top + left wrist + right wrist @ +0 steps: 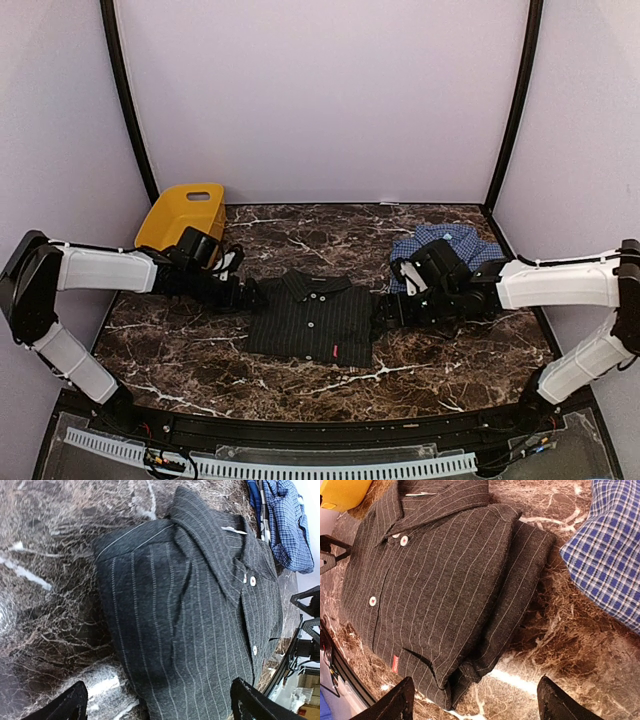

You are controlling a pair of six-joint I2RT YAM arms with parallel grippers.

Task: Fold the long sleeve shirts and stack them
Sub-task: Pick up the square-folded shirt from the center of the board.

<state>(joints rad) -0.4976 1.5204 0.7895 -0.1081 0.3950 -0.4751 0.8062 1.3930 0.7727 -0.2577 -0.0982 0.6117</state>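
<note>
Flanking the folded black shirt (pixel 312 318).
Both open and empty, left pincer (pixel 250 295) and right pincer (pixel 385 312) sit at its side edges; blue shirt (pixel 455 245) lies just beyond the right one.

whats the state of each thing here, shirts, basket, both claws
black shirt: folded, lying flat mid-table, buttoned front up
blue shirt: lying apart at the far right, not stacked
basket: tilted at the far left corner
left claw: open, at the black shirt's edge
right claw: open, at the black shirt's other edge
</note>
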